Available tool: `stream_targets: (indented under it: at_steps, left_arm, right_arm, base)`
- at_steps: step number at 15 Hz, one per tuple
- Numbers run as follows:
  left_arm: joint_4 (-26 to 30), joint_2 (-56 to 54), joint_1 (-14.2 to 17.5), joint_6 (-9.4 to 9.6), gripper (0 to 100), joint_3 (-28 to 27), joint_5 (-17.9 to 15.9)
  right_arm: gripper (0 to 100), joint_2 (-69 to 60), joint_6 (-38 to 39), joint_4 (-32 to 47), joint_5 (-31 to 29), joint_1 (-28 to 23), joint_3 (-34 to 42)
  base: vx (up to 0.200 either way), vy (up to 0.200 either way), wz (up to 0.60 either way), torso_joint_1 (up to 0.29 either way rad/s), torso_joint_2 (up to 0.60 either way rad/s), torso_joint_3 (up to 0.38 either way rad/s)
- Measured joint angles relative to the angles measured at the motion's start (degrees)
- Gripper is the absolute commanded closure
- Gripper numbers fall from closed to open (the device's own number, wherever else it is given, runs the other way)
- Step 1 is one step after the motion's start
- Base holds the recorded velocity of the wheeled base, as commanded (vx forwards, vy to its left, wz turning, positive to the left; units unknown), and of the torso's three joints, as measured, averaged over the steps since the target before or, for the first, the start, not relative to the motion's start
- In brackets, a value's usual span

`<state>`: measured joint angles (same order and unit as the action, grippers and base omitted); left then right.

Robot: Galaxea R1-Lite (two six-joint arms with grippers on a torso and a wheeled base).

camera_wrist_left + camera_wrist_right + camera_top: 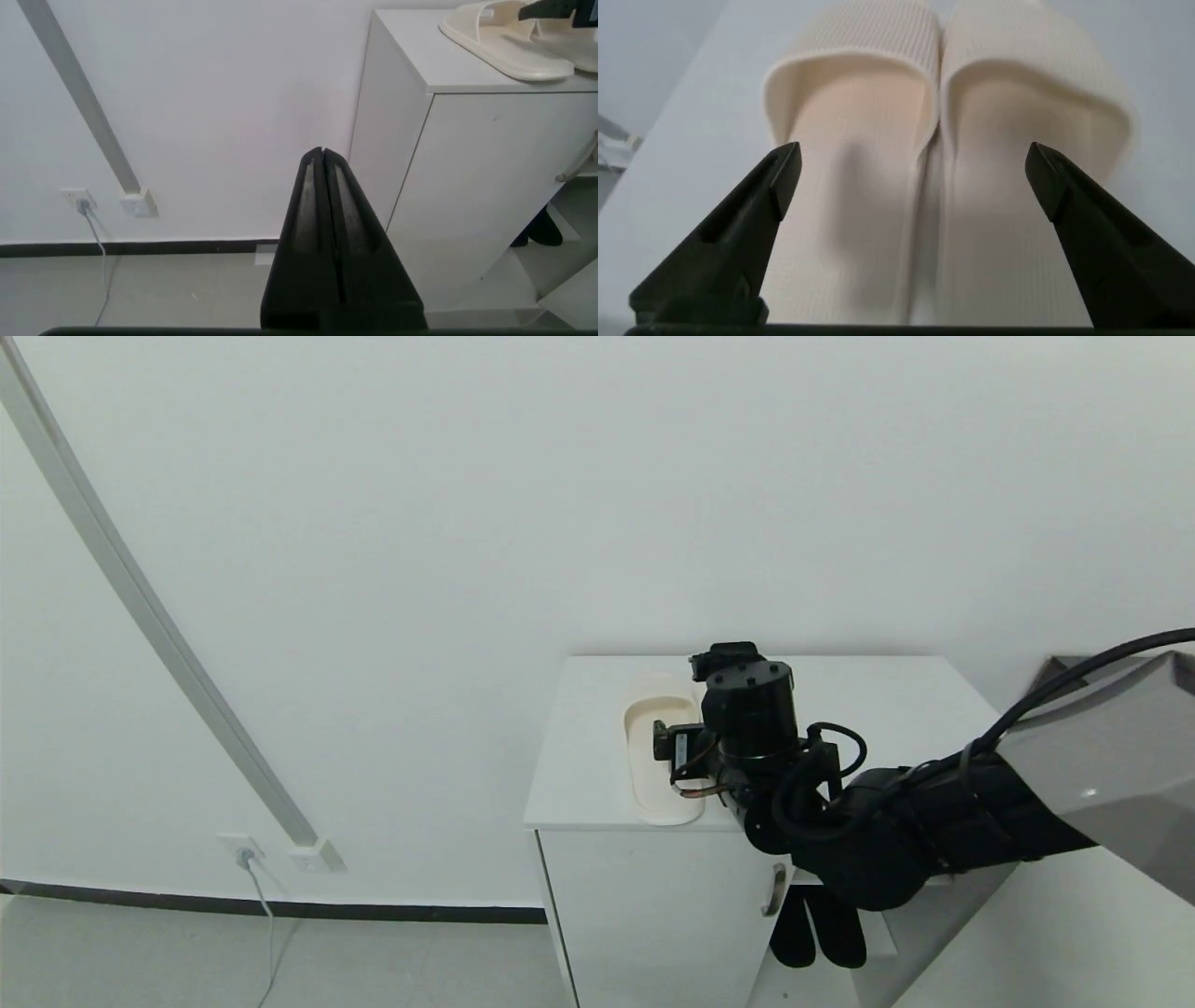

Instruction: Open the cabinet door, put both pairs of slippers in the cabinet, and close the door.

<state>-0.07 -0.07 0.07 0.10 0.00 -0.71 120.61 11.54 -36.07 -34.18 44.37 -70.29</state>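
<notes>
Cream slippers (658, 765) lie paired atop white cabinet (653, 915); black pair (820, 929) inside

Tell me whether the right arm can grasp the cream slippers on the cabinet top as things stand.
Probably yes. The right gripper hangs open at the cream slippers, its fingers spread to either side of the pair on the cabinet top.

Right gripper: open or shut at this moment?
Open. The right gripper has its jaws spread wide apart, with the cream slippers seen between them.
</notes>
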Motion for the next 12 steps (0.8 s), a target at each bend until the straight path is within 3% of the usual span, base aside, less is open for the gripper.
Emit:
stream_targets:
  at_steps: [12]
  left_arm:
    - [0.00, 0.00, 0.02, 0.09, 100, 0.00, 0.02]
  right_arm:
    - [0, 7.47, -1.94, -1.74, 3.89, -3.86, -7.02]
  base:
    - [0.000, 0.000, 0.00, 0.000, 0.00, 0.000]
